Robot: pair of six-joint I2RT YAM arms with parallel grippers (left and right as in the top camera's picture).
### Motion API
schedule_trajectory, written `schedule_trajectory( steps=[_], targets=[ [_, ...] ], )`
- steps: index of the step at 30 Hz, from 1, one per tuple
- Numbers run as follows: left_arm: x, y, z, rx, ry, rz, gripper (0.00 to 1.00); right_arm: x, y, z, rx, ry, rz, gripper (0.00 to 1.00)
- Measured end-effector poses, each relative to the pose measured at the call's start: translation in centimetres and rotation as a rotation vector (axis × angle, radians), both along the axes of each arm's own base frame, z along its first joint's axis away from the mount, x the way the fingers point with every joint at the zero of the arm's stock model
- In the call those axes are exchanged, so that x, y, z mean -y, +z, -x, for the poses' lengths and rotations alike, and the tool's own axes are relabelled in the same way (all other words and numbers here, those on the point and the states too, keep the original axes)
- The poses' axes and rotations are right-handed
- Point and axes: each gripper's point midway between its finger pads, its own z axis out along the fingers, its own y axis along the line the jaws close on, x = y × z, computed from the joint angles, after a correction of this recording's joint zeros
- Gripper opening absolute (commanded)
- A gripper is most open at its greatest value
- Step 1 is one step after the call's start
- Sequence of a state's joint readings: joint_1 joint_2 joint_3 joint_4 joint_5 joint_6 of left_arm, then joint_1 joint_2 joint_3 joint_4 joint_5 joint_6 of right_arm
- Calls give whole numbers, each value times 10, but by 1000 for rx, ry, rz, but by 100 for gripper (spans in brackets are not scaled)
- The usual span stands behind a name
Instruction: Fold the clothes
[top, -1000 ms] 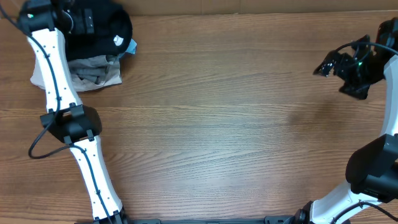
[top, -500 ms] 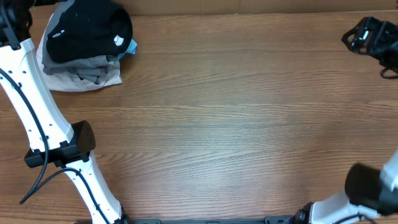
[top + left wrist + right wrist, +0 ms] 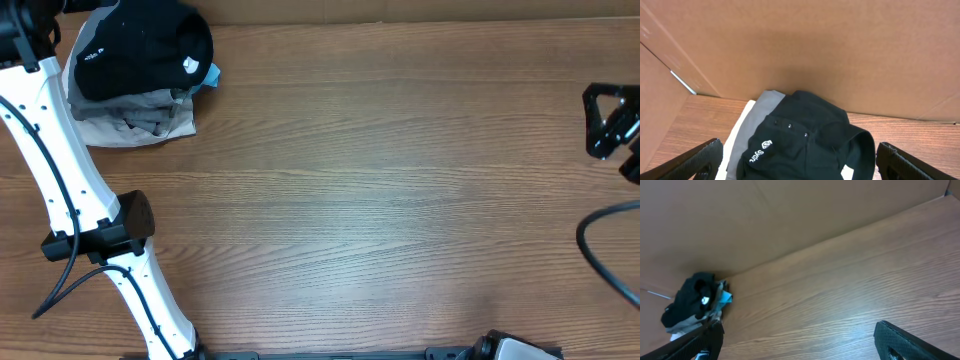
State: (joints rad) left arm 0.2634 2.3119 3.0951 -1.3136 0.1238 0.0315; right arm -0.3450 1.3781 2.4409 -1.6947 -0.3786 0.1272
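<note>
The clothes, a folded black garment (image 3: pixel 140 52) with a small white logo, lies on top of a pile at the table's far left corner. In the left wrist view it (image 3: pixel 810 140) fills the lower middle, with white printing on its left side. My left gripper (image 3: pixel 800 170) is open and empty, raised above the near side of the garment, fingers wide apart. In the overhead view it (image 3: pixel 25 18) is at the top left corner. My right gripper (image 3: pixel 608 120) is open and empty at the far right edge, well away from the garment (image 3: pixel 690 302).
Under the black garment lie grey and white folded garments (image 3: pixel 135 120) with a light-blue bit (image 3: pixel 208 75) at the right. A brown cardboard wall (image 3: pixel 800 45) stands behind the pile. The left arm (image 3: pixel 80 210) runs along the table's left side. The wooden table (image 3: pixel 380 200) stretches rightward.
The left arm has pulled back off the pile toward the far left corner, uncovering the black garment. The right gripper has moved right, to the table's edge.
</note>
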Motion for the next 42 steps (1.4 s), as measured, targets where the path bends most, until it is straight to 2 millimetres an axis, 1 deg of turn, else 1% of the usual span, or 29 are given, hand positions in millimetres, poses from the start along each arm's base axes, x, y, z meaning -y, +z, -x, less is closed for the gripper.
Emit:
schedule_trajectory(
  steps=[2, 8, 13, 16, 20, 23, 27, 29, 33, 38, 39, 41, 42],
  targets=[
    [0, 0, 0, 0, 0, 0, 100, -1, 1, 2, 5, -2, 4, 100],
    [0, 0, 0, 0, 0, 0, 100, 11, -2, 0, -11, -47, 42, 100],
    [0, 0, 0, 0, 0, 0, 100, 8, -2, -1, -11, -32, 36, 100],
    [0, 0, 0, -1, 0, 0, 100, 2, -1, -2, -3, -1, 37, 100],
    [0, 0, 0, -1, 0, 0, 100, -17, 17, -11, 90, 76, 78, 100],
    [0, 0, 0, 0, 0, 0, 100, -28, 26, -12, 157, 112, 102, 100],
    [0, 0, 0, -1, 0, 0, 100, -30, 28, -13, 250, 116, 129, 100],
    [0, 0, 0, -1, 0, 0, 100, -33, 22, -16, 289, 123, 136, 100],
    [0, 0, 0, -1, 0, 0, 100, -38, -6, -24, 344, 144, 143, 100],
    [0, 0, 0, 0, 0, 0, 100, -48, -57, -31, 380, 181, 143, 100],
    [0, 0, 0, -1, 0, 0, 100, -50, -70, -31, 387, 186, 143, 100],
    [0, 0, 0, 0, 0, 0, 100, -51, -90, -30, 403, 192, 145, 100],
    [0, 0, 0, -1, 0, 0, 100, -52, -96, -30, 411, 193, 145, 100]
  ],
)
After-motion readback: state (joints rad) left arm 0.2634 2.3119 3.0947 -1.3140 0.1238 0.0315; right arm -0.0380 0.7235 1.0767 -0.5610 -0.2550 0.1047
